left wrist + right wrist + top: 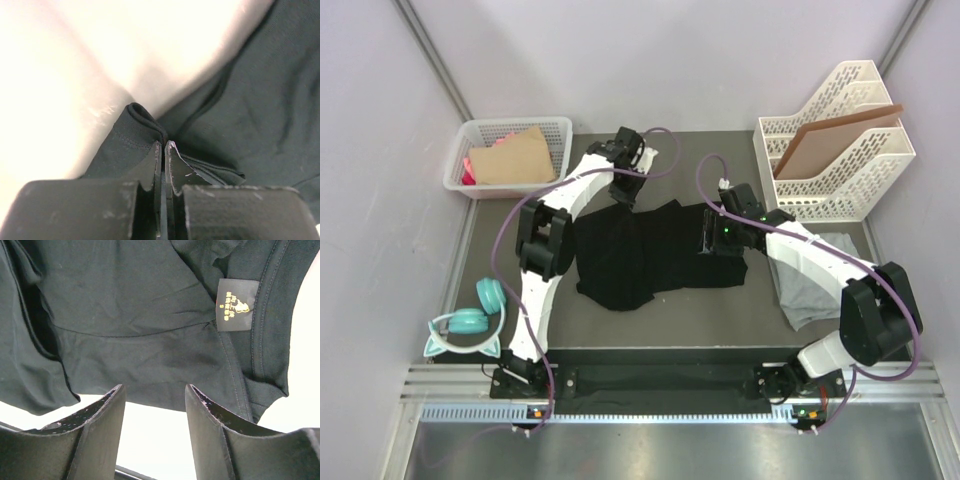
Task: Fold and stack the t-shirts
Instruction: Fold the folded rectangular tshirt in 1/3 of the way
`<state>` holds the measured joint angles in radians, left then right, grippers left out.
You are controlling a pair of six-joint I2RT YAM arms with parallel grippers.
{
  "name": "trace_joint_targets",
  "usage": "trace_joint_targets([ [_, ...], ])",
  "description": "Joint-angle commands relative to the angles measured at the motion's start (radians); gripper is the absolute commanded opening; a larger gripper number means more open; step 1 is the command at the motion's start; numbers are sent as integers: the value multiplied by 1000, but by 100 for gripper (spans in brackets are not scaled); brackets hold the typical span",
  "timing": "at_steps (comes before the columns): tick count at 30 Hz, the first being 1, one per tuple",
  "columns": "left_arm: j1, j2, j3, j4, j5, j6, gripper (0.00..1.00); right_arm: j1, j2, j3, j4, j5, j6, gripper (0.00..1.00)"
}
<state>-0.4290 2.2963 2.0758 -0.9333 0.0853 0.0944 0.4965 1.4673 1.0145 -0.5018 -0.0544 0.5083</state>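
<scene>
The black t-shirt lies crumpled across the middle of the table. My left gripper is at its far edge, shut on a fold of the black cloth. My right gripper hovers over the shirt's right part, open and empty; the right wrist view shows the collar with its label and the shirt's edge just past my fingertips. The light grey t-shirt lies at the right, partly under my right arm.
A white basket with brown paper stands at the back left. A white file rack holding a brown board stands at the back right. Teal headphones lie at the front left.
</scene>
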Motion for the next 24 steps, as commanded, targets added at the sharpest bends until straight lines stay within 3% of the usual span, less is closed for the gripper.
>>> trace_joint_targets([
  [1,6,37,46,53,16,-22,0,13,-24,-1,22,8,-7,53],
  [3,-4,58,53,42,24,-12,4,13,-28,-1,14,14,-11,56],
  [5,-7,60,52,37,24,-12,15,23,-36,-2,9,11,-20,58],
  [6,-5,57,50,33,30,-10,25,31,-39,-1,6,7,-25,59],
  [7,-2,51,47,27,36,-4,51,54,-39,7,3,-1,-25,59],
  [10,7,-13,8,4,51,13,71,138,-21,36,5,-16,-24,61],
  [12,7,-61,-31,2,59,42,94,187,17,61,9,-27,-17,61],
  [14,10,-150,-101,1,54,56,99,247,65,102,14,-19,-4,61],
  [17,48,-300,-213,27,90,56,99,275,106,134,20,-13,19,60],
  [24,246,-544,-535,39,191,82,99,289,157,193,48,-30,32,59],
])
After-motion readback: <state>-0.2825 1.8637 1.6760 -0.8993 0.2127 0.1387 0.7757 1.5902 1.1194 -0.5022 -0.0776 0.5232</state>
